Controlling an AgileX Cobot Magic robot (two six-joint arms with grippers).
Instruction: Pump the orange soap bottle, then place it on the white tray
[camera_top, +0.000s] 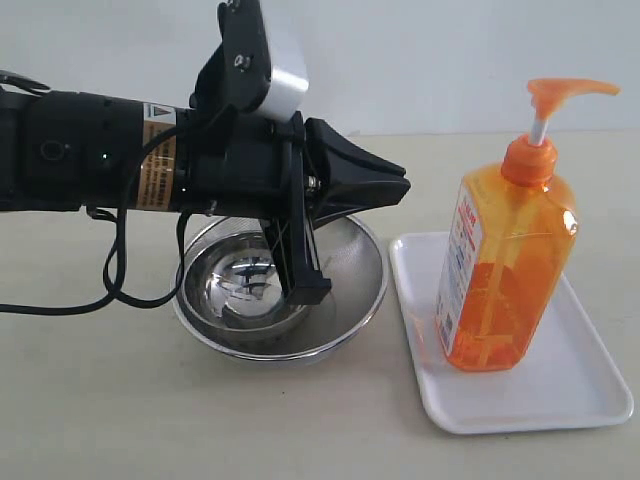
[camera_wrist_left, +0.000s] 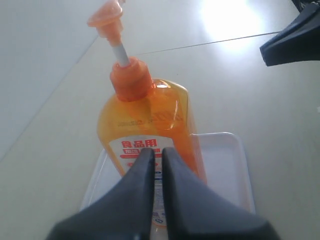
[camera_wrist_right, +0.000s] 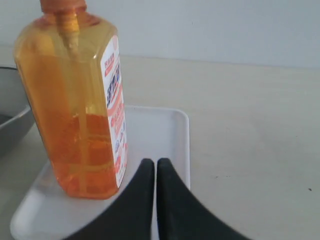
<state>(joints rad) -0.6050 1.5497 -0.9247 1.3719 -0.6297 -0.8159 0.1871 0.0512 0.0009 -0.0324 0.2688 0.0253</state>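
A pale table carries everything. On it sits a round steel bowl, and just beside that lies the white tray. The orange soap bottle stands upright on the tray, near the end closest to the bowl, with its pump head raised on a white stem.

With the bottle on the tray, the placing step looks done. Nothing shows whether soap has been pumped, though the task seems at or near its end.

The left gripper hangs above the bowl, aimed at the bottle but apart from it. Its jaws are pressed nearly together and hold nothing. The right gripper is likewise clenched and empty, near the tray's rim and clear of the bottle.
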